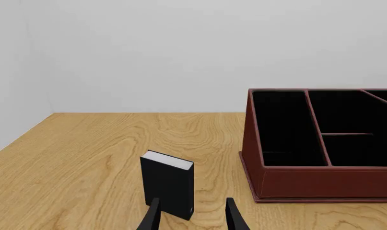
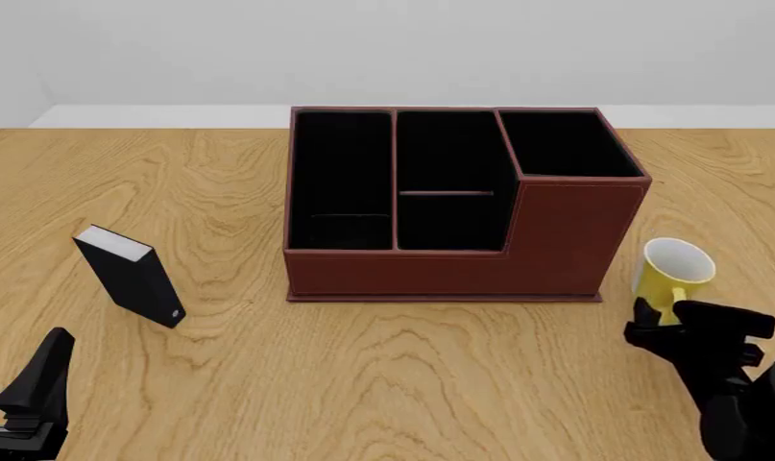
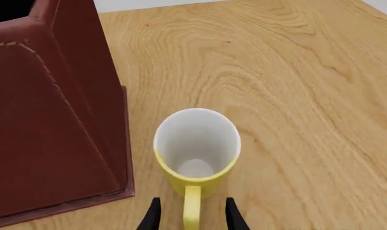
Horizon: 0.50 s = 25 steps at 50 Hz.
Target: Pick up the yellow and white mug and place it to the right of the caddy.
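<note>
Nearest the camera in the front view, the right gripper (image 2: 656, 331) is being held low at the table's near right edge, with the yellow and white mug (image 2: 673, 273) just beyond it. In the right wrist view the mug's handle (image 3: 192, 207) is being framed between the two fingers (image 3: 153, 216), which are standing apart on either side of it; whether they are actually touching it cannot be told. The mug is sitting upright on the table (image 2: 400, 375), just right of the caddy (image 2: 462, 206) and apart from its side wall.

Judging from this, either the grasp at the handle or the release after placing is being carried out; which one cannot be settled here. If a grasp is being prepared, a squeeze on the handle and a straight lift are being called for.

Farther left, the left gripper (image 1: 192, 215) is being kept open and empty, pointed at a small black block (image 2: 131, 275). The caddy is standing beyond, at mid-table.
</note>
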Each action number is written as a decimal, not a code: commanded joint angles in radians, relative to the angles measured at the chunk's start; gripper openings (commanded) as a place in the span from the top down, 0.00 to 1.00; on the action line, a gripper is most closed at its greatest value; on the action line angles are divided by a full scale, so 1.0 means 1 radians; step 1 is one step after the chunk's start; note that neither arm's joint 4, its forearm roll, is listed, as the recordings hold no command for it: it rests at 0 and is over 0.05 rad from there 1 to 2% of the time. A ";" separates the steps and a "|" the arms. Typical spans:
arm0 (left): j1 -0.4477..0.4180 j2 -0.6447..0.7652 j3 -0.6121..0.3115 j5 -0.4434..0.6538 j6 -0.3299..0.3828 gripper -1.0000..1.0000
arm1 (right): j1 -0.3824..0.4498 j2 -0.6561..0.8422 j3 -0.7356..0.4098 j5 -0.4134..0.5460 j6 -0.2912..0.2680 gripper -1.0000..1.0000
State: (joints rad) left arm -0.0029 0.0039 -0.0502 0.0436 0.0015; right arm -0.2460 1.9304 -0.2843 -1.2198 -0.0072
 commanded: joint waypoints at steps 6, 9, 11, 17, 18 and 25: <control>0.000 0.000 0.000 0.000 0.000 0.00 | -0.001 0.014 -0.005 0.000 0.000 0.00; 0.000 0.000 0.000 0.000 0.000 0.00 | -0.003 0.015 -0.004 0.000 0.001 0.00; 0.000 0.000 0.000 0.000 0.000 0.00 | -0.002 0.016 -0.004 0.000 0.001 0.00; 0.000 0.000 0.000 0.000 0.000 0.00 | -0.003 -0.007 0.015 0.000 -0.013 0.00; 0.000 0.000 0.000 0.000 0.000 0.00 | -0.002 -0.011 0.019 0.000 -0.011 0.00; 0.000 0.000 0.000 0.000 0.000 0.00 | -0.005 -0.043 0.040 0.000 -0.026 0.00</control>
State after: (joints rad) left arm -0.0029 0.0039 -0.0502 0.0436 0.0016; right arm -0.2492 1.9182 -0.2675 -1.2198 -0.0185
